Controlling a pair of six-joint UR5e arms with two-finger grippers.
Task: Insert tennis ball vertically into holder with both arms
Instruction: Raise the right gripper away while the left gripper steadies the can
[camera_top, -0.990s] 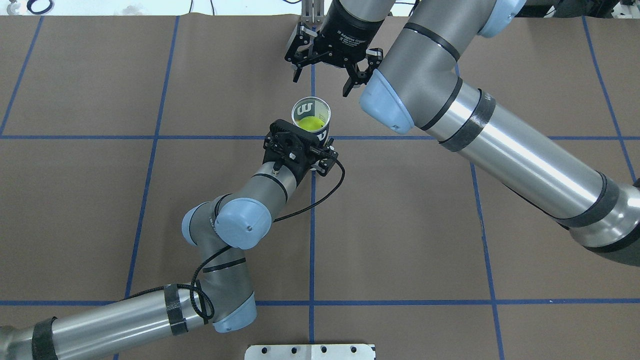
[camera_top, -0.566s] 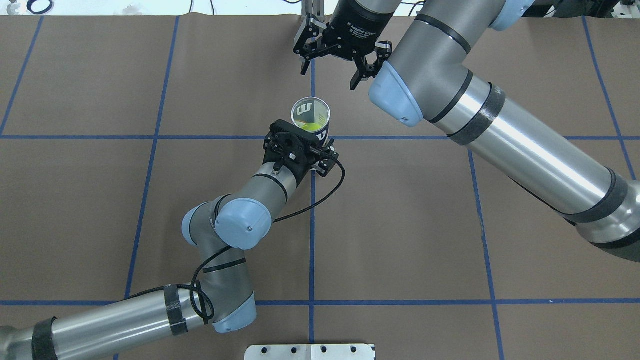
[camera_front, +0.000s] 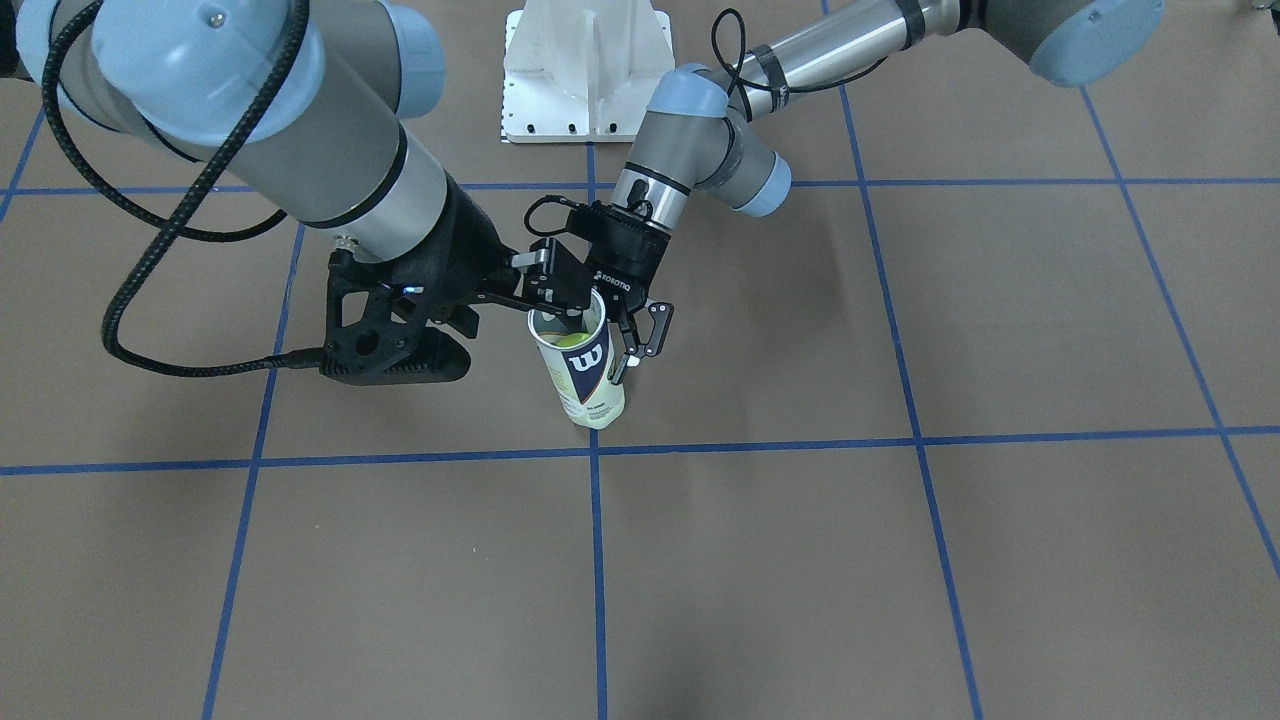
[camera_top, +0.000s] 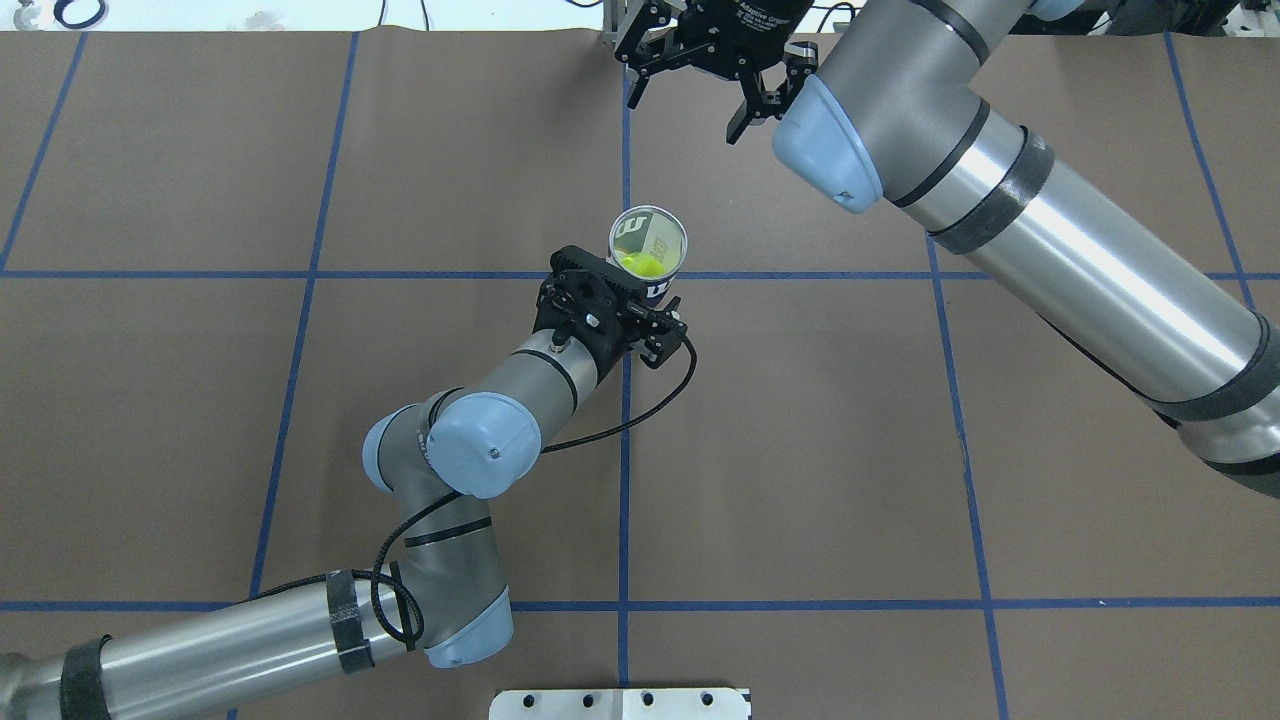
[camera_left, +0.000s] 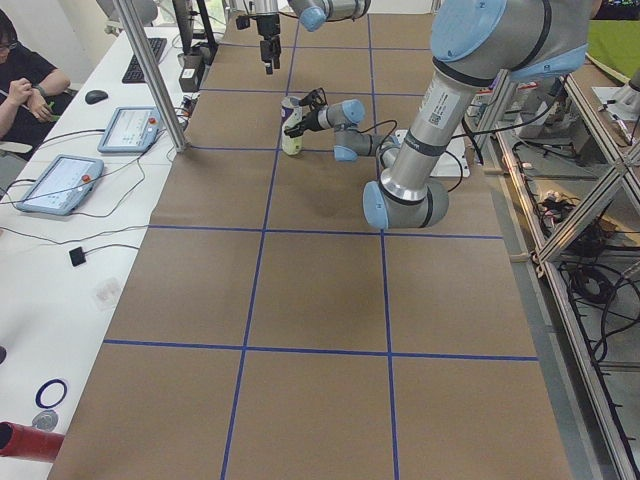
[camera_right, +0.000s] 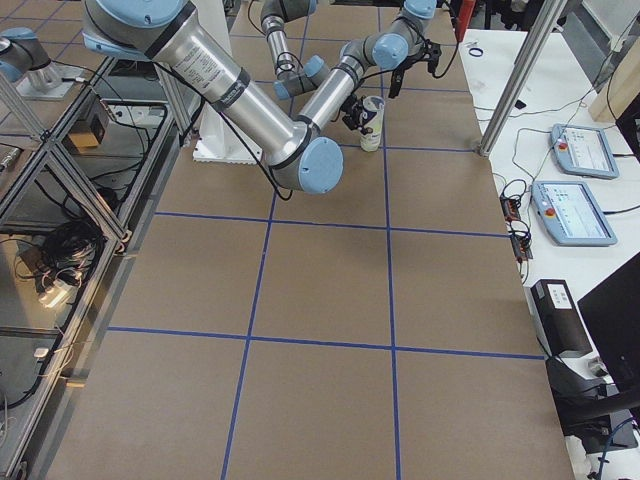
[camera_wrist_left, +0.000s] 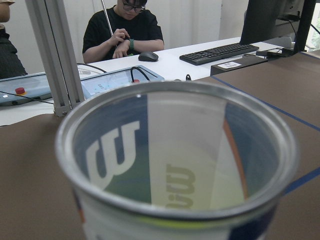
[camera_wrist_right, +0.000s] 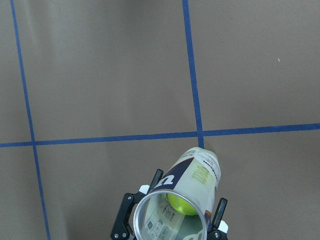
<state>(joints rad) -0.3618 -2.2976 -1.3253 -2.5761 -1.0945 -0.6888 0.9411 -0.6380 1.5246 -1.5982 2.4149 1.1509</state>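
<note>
The holder (camera_top: 648, 245) is a clear tube with a white and navy "W" label. It stands roughly upright with its base on the brown table, mouth up. A yellow-green tennis ball (camera_top: 640, 263) lies inside it and also shows in the right wrist view (camera_wrist_right: 181, 202). My left gripper (camera_top: 640, 300) is open around the holder, with fingers (camera_wrist_right: 219, 210) on both sides of the tube. The left wrist view looks straight at the metal-rimmed mouth (camera_wrist_left: 175, 165). My right gripper (camera_top: 683, 112) is open and empty, high above the table beyond the holder.
The white base pedestal (camera_top: 620, 703) sits at the robot's edge of the table. Blue tape lines (camera_top: 624, 450) cross the brown table cover. Beyond the far edge are a desk with tablets (camera_left: 130, 128), a metal post (camera_left: 150, 70) and a seated person (camera_wrist_left: 125, 25).
My right gripper has moved farther from the holder toward the table's far edge, still open. My left gripper has shifted the holder slightly to the right. The ball sits lower in the tube.
</note>
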